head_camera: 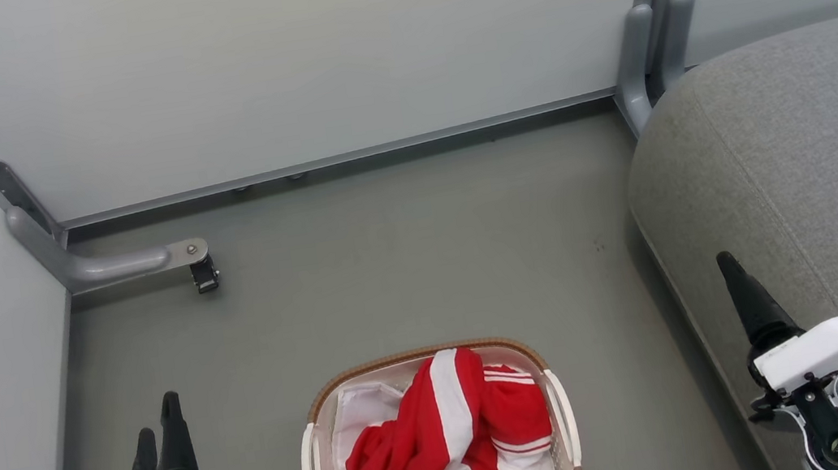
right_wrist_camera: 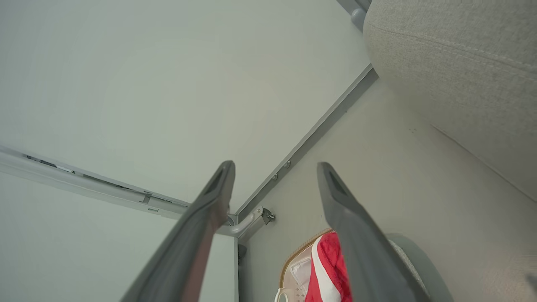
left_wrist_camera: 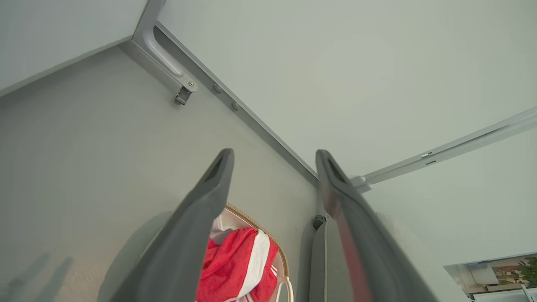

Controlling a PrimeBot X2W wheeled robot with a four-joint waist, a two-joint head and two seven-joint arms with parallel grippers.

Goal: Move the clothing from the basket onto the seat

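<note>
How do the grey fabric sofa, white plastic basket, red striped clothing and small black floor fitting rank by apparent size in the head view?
1. Light grey fabric sofa, cropped.
2. Oval white perforated plastic basket, cropped.
3. Red white-striped clothing inside it.
4. Small black fitting.

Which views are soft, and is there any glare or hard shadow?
Head view: sharp, flat even light, no glare on the red white-striped clothing; soft shadow on the grey floor along the light grey fabric sofa. Left wrist view: the left tool is blurred close up, background sharp. Right wrist view: same blur on the right tool, floor looks washed out.
</note>
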